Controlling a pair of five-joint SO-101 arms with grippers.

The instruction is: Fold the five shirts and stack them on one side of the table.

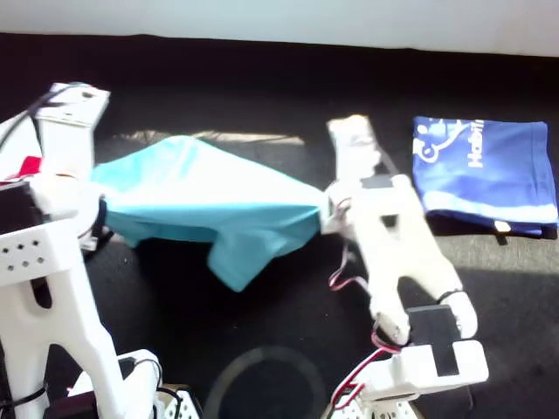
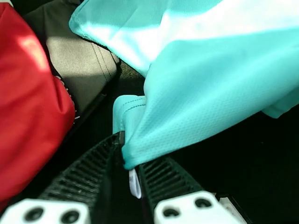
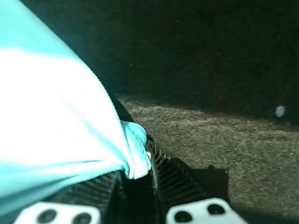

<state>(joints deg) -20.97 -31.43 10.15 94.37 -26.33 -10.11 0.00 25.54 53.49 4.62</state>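
Observation:
A turquoise shirt hangs stretched between the two arms above the dark table. My left gripper is shut on the shirt's left edge; in the left wrist view its black ribbed fingers pinch a bunched fold of turquoise shirt. At the other end my right gripper is shut on the shirt, and the right wrist view shows a bunched corner of turquoise shirt clamped between the ribbed fingers. A loose part of the shirt droops toward the table near the middle. A folded blue shirt lies at the right.
A red cloth and a grey garment lie beside my left gripper in the left wrist view. A dark ring lies on the table near the front, between the arm bases. A pale wall strip runs behind the table's far edge.

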